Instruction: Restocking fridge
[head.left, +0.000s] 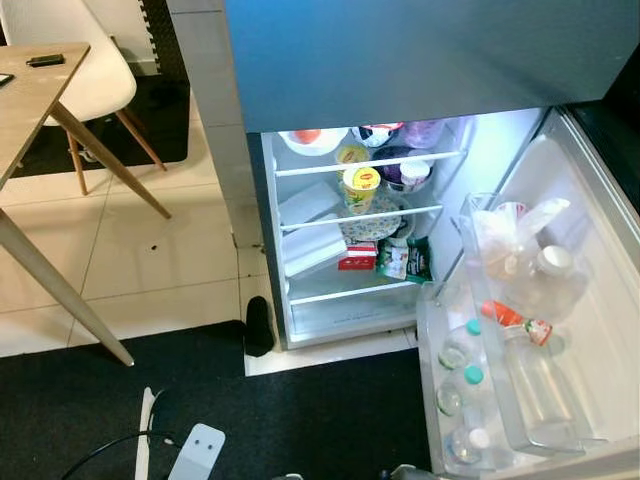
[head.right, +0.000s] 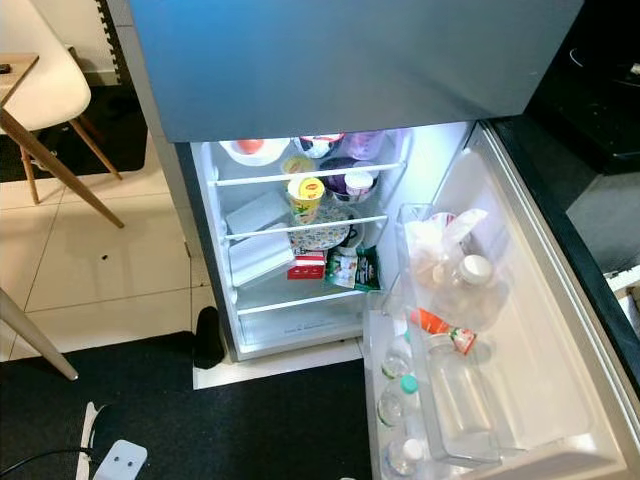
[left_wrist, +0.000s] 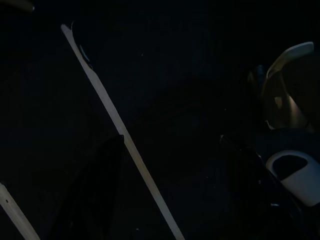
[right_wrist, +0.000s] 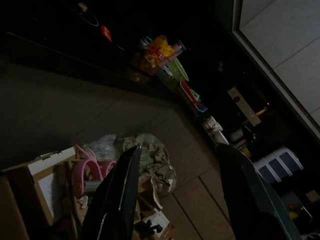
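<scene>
Fridge (head.left: 300, 330) stands open in front of you, lit inside, door (head.left: 600, 300) swung out to your right. Shelves hold a yellow Maggi cup (head.left: 361, 187), bowls up top, white flat packs (head.left: 312, 247) on the left, a red carton (head.left: 357, 257) and green packets (head.left: 407, 261) on the lower shelf; door bins carry capped bottles (head.left: 462, 345), an orange-capped bottle (head.left: 517, 321) and a bagged jug (head.left: 535, 270). Nothing is in hand yet, so the step looks like fetching stock: turn to wherever the items sit, and plan placement on the fridge's bare bottom, judged the easiest gap. Both arms hang low, moving slowly. Right end effector (right_wrist: 175, 190) points roughly level over a dim floor with a cardboard box (right_wrist: 30, 185) and crumpled paper (right_wrist: 150, 165), fingers spread apart, gripping nothing. Left end effector (left_wrist: 170, 195) hangs over dark floor, fingers also apart and bare. Watch the open door when you turn.
</scene>
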